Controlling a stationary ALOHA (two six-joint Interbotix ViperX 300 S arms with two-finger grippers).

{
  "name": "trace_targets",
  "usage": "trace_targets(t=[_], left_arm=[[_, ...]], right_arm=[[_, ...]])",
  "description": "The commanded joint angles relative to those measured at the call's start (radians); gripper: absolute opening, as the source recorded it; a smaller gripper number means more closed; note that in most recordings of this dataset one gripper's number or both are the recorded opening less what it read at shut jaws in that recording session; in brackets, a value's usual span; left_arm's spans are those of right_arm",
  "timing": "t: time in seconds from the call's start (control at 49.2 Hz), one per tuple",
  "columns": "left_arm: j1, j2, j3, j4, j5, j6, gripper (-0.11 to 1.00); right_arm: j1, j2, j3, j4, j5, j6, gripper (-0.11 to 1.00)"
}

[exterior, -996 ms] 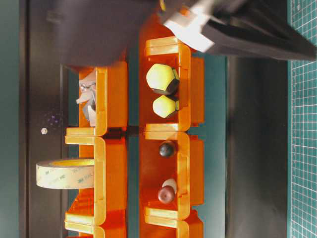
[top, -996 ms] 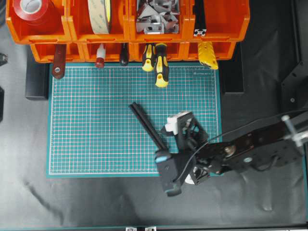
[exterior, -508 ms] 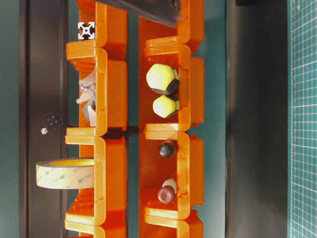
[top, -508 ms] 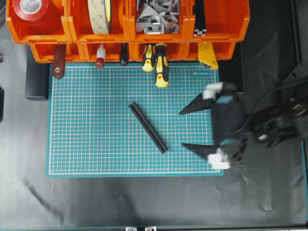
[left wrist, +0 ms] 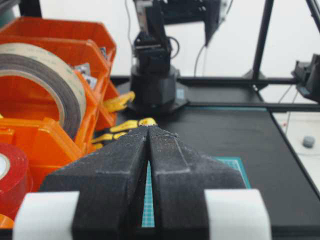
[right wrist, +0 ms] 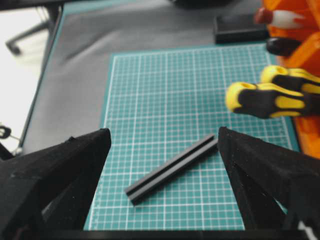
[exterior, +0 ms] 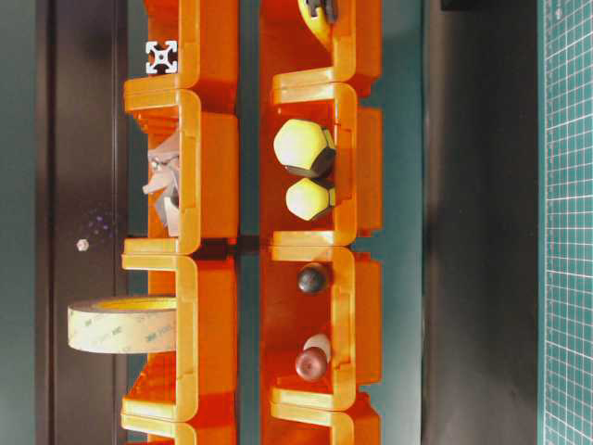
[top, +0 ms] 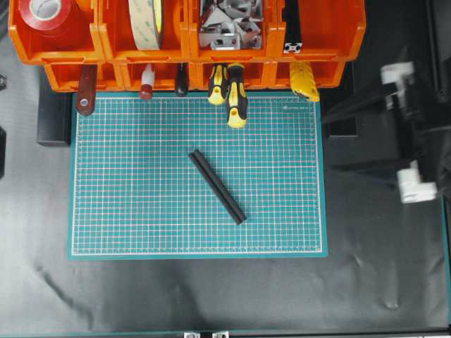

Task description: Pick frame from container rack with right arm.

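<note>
right gripper [top: 366, 134]: off the right edge of the green cutting mat [top: 127, 211], jaws spread wide, nothing between them. The wrist view looks down through the gap onto the mat.

left gripper [left wrist: 149, 132]: fingers pressed together, nothing held, hanging by the rack's left end.

loose bar [top: 217, 186]: a black grooved extrusion lying diagonally in the middle of the mat, free of both arms.

screwdrivers [top: 237, 98]: yellow-and-black handles poke out of the lower row over the mat's top edge.

frame [top: 292, 28]: another black extrusion sits in the upper right bin of the container rack [top: 324, 35], its slotted square end facing out (it shows as a white cross shape from table level).

what could go wrong: the open jaws point at the mat, so reaching for a rack bar means swinging up past the screwdriver handles; clip one and it could get dragged out. The bar sits tight against the bin wall, so one finger may land on the orange plastic and the grip slips.

writing: the tape roll [exterior: 120, 324] has faint repeated print, probably "3M", too small to be sure. Tiny text on the mat's top edge, unreadable.
</note>
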Motion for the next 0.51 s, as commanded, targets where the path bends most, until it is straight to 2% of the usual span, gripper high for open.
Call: trace_targets(t=[0.0,0.183,0.488], left_arm=[[0.003,0.008,-0.029,0.003,0.0,-0.005,0.0],[0.003,0.008,-0.028,0.003,0.0,-0.005,0.0],[0.002,0.009,-0.028,0.003,-0.002,-0.006,0.0]], right_arm=[[-0.006,-0.077,0.025,-0.002,-0.005,0.0,0.84],[-0.011,-0.186,0.067,-0.002,0.014,0.0,0.83],[-0.014,-0.265,0.095,0.0,0.054,0.0,0.84]])
